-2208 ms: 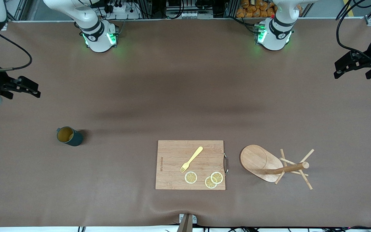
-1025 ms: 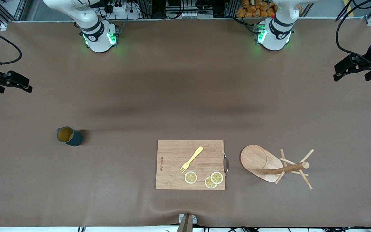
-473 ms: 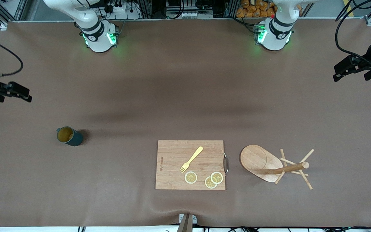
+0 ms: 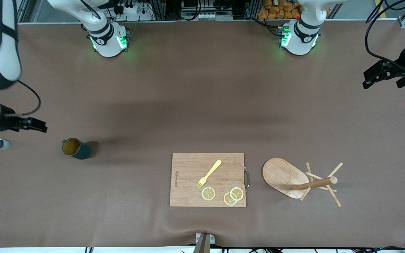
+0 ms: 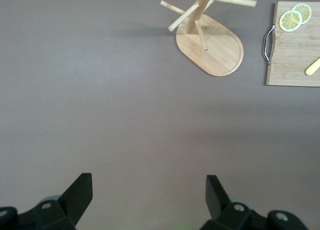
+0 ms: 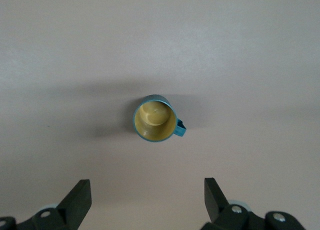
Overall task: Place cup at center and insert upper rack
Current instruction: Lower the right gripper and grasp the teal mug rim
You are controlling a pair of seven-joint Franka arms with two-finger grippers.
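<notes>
The dark teal cup stands upright toward the right arm's end of the table, its tan inside showing. In the right wrist view the cup has its handle out to one side. My right gripper is open and empty over bare table beside the cup; it also shows in the right wrist view. The wooden mug tree stands on its oval base beside the cutting board and shows in the left wrist view. My left gripper is open and empty, over the left arm's end of the table.
A rectangular wooden cutting board with a metal handle lies near the front edge, between cup and mug tree. It carries a yellow fork and three lemon slices. The board's corner shows in the left wrist view.
My right gripper has swung over the table's edge toward the cup and now sits beside it. My left gripper has barely shifted. The cup, mug tree and board have not moved.
</notes>
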